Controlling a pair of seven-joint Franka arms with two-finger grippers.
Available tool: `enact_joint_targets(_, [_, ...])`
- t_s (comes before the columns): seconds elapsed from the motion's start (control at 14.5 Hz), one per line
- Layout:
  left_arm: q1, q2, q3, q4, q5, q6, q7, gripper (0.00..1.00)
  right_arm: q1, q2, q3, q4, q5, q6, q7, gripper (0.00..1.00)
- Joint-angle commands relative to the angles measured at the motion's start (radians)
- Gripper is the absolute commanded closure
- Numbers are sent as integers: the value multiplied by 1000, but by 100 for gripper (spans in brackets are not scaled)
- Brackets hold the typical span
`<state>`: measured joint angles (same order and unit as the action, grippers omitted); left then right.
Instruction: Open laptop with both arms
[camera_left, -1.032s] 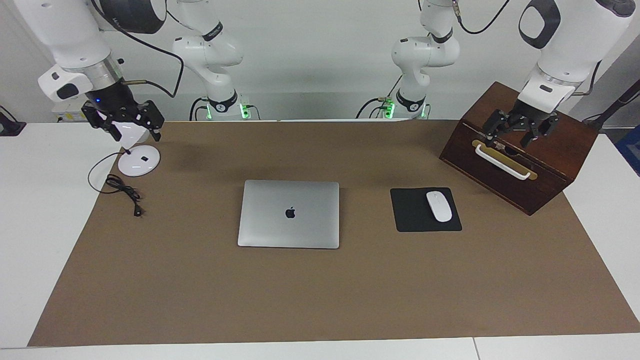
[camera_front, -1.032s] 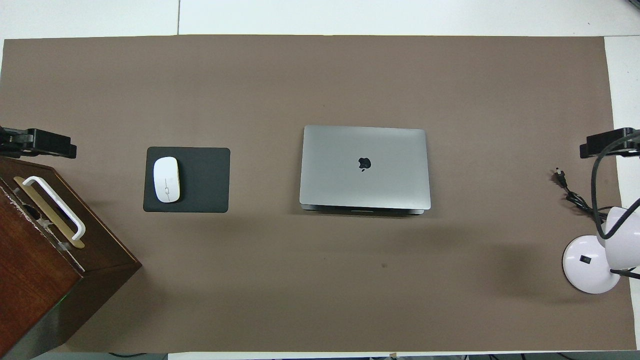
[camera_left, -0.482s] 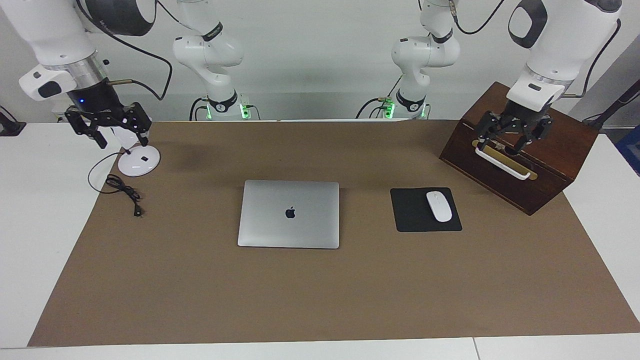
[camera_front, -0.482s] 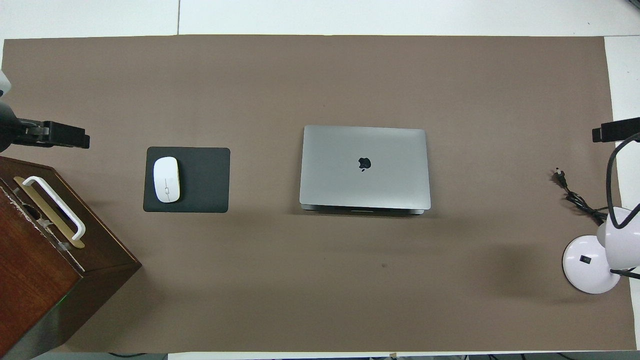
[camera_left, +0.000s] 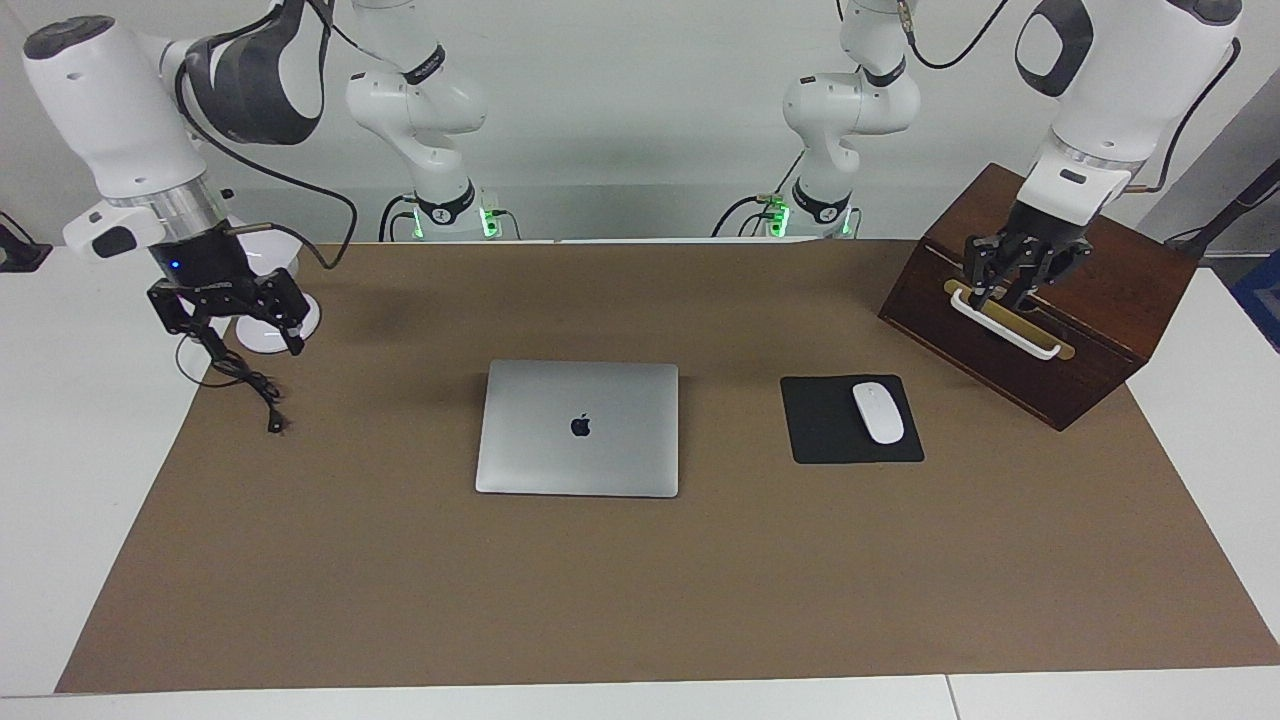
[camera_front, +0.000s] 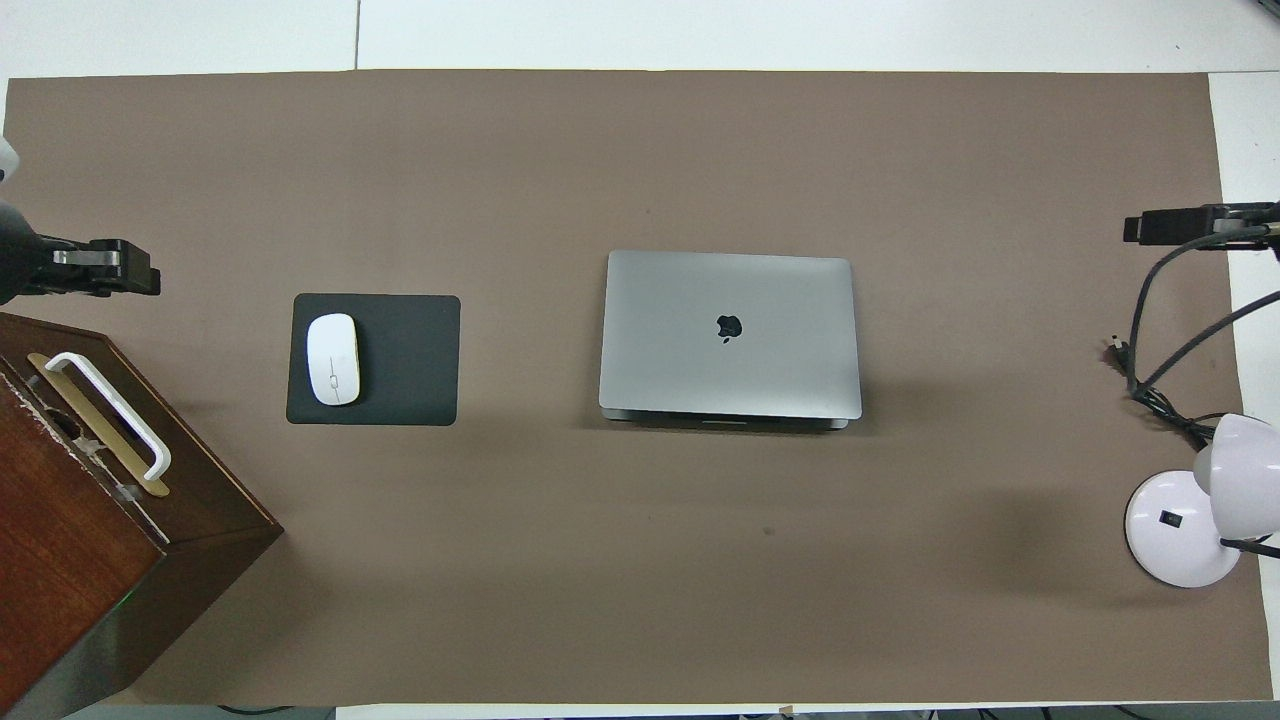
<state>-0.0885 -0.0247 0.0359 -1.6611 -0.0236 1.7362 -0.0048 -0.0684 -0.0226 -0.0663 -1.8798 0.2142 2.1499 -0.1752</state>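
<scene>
Laptop (camera_left: 578, 428) lies shut, mid-mat, lid logo up.
A mouse (camera_left: 878, 412) on its pad (camera_left: 830, 420) sits toward my left arm's end. My left gripper (camera_left: 1013, 281) hangs over the wooden box (camera_left: 1100, 300) by its handle, fingers about half open; my right gripper (camera_left: 232, 318), fingers spread, hangs over the lamp (camera_front: 1190, 510) cable (camera_left: 250, 385).

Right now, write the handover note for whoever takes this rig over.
Left gripper: up over the wooden box, holding nothing.
Right gripper: open and empty, over the black cable beside the lamp base.
Laptop: flat mid-table, lid fully shut, beside the mouse pad.
Done: nothing.
Left: bring both grippers to the laptop, hold its base, raise the lid.
</scene>
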Motion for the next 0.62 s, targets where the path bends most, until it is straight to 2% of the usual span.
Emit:
enact_joint_targets(0.0, [-13,-1,7,-9,-2,26,-18,100,27,-27,11,-102,95,119,92,0])
enact_joint_targets(0.28, [-49,-12,4,-46,-54,95,-9,100,130,-39,11,-186,169,223,395,0])
enact_joint_targets(0.55, [-134,-58,4,-192,-88,279,-7,100,209,-60,11,-278,258,315,619,0])
